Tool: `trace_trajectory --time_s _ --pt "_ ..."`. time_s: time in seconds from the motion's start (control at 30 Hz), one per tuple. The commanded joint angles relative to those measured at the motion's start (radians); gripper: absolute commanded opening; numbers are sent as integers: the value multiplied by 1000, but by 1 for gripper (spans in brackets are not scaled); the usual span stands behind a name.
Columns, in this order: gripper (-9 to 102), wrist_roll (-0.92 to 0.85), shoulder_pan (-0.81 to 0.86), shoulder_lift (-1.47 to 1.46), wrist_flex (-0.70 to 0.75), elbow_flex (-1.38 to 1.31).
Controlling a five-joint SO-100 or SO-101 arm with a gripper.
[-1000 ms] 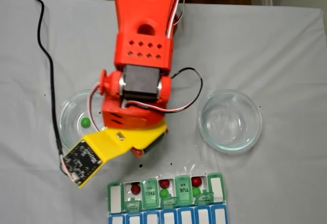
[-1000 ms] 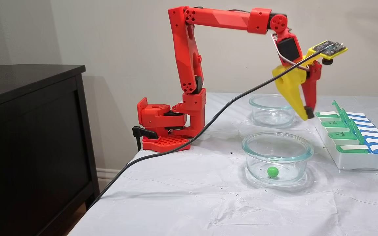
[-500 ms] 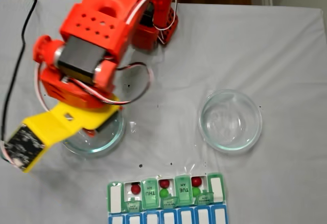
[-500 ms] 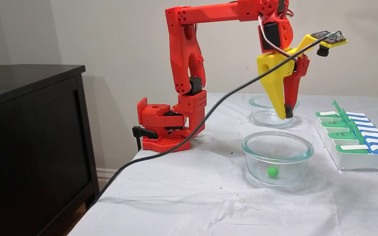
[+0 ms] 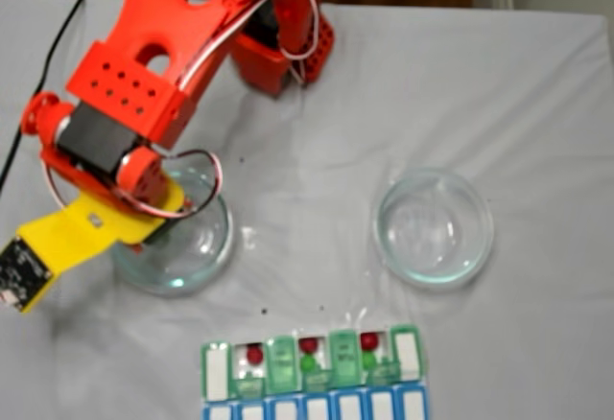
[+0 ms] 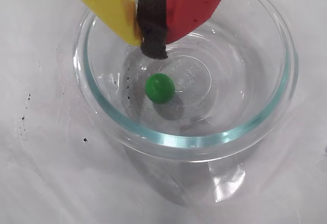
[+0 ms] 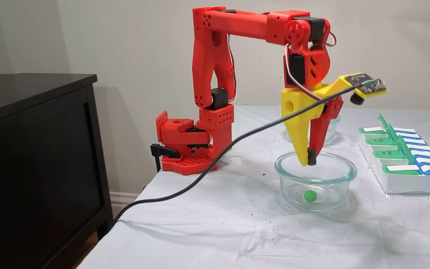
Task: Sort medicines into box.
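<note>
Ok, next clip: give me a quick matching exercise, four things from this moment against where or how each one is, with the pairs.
Things:
1. green ball
2. claw
3. right-hand glass bowl in the top-down fixed view
4. pill box

States:
A. holds nothing
B. shut, tips at a bowl's rim
C. has red and green balls in open slots
D. lies on a bowl's bottom

Pairs: 1-D, 2-B, 3-A, 4-C

A home room: dark wooden cabinet (image 7: 36,157), baseboard, and a cloth-covered table (image 7: 207,231) against a plain wall.
</note>
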Motion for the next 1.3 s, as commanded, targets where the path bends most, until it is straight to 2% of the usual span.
trace_trajectory --time_s 0.0,0.13,0.37,1.27 --pt "7 -6 5 -21 -11 -41" --pt "14 -37 20 -23 -32 -38" --pt "19 -75 38 29 -86 15" --pt "20 -101 46 -5 -183 71"
